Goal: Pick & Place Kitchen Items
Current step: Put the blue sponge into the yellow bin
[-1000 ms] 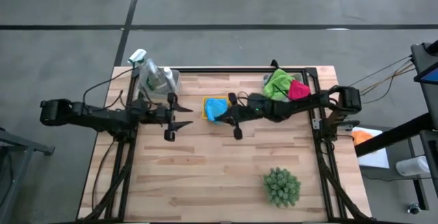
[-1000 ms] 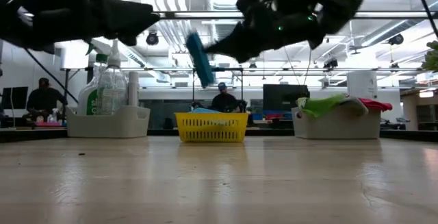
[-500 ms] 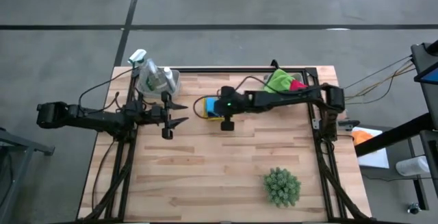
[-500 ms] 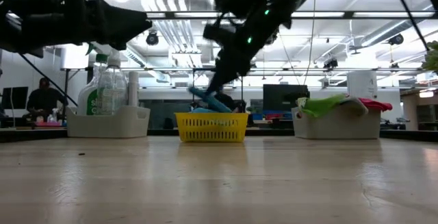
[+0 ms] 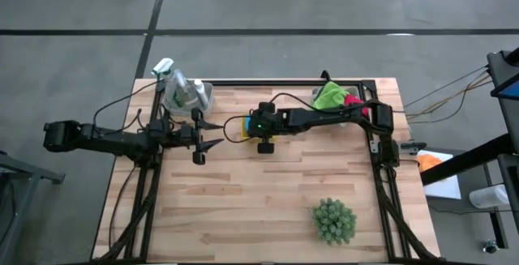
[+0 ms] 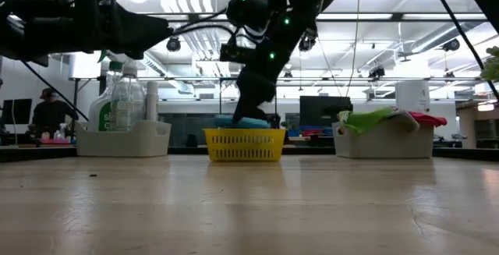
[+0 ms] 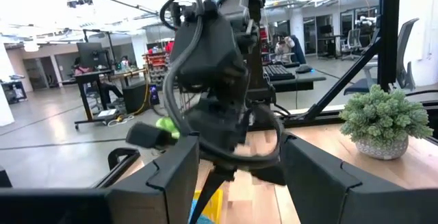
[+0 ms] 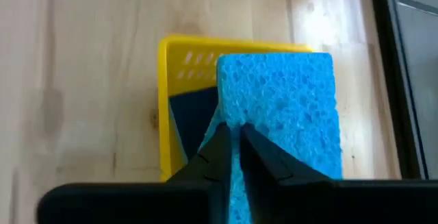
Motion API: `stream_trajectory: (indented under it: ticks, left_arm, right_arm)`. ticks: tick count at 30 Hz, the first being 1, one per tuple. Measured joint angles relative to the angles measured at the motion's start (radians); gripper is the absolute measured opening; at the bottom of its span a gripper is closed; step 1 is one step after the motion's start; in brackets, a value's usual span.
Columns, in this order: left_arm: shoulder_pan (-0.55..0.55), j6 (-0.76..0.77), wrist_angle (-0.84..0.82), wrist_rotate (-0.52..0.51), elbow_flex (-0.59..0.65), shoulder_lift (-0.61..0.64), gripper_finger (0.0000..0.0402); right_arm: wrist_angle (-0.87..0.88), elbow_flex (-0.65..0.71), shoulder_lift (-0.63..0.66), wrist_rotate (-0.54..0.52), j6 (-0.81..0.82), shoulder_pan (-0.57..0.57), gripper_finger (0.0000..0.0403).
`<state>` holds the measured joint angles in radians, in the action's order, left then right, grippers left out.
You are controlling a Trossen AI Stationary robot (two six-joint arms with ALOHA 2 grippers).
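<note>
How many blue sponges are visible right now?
2: one sponge pinched in the right gripper over the yellow tray, another darker sponge lying inside the tray beneath it. More may be hidden underneath.

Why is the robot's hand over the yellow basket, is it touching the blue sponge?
Touching. In the right wrist view, the right gripper has its dark fingers pinched shut on the edge of the blue sponge, directly over the yellow basket.

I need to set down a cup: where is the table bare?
Bare wood spans the near half, left of the plant. The far edge is crowded: bottle bin, yellow tray under the right gripper, cloth bin. The left gripper hovers mid-left.
</note>
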<state>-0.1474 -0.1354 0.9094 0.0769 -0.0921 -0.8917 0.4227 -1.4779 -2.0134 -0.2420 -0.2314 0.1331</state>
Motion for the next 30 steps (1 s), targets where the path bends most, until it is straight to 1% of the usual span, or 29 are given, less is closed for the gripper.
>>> stream_trajectory:
  ticks: [2,4,12,15,17,21,26,30]
  left_arm:
    - [0.0,-0.006,-0.001,0.0,0.0,0.0,0.02]
    - [0.0,-0.006,-0.006,0.001,0.0,0.0,0.02]
    - [0.0,-0.009,-0.011,0.0,0.0,0.0,0.02]
    - [0.0,-0.013,-0.015,0.001,0.0,0.0,0.02]
    - [0.0,-0.014,-0.02,0.001,0.0,0.0,0.02]
    - [0.0,-0.015,-0.027,0.0,0.0,0.0,0.02]
    - [0.0,-0.013,-0.034,-0.012,0.0,0.0,0.0201]
    - [0.0,-0.016,-0.044,-0.032,0.0,-0.001,0.0201]
  right_arm:
    - [0.001,-0.001,0.017,0.001,0.024,-0.002,0.0042]
    - [-0.002,-0.001,0.033,0.001,0.043,-0.003,0.0072]
    - [0.002,0.007,0.041,0.001,0.052,-0.009,0.024]
    - [0.015,0.009,0.041,0.009,0.063,-0.01,0.0291]
    - [0.014,0.009,0.041,0.041,0.069,-0.012,0.0315]
    - [0.012,0.01,0.041,0.072,0.074,-0.026,0.0341]
    - [-0.015,0.01,0.041,0.071,0.075,-0.038,0.0346]
    - [-0.039,0.01,0.041,0.032,0.075,-0.05,0.0346]
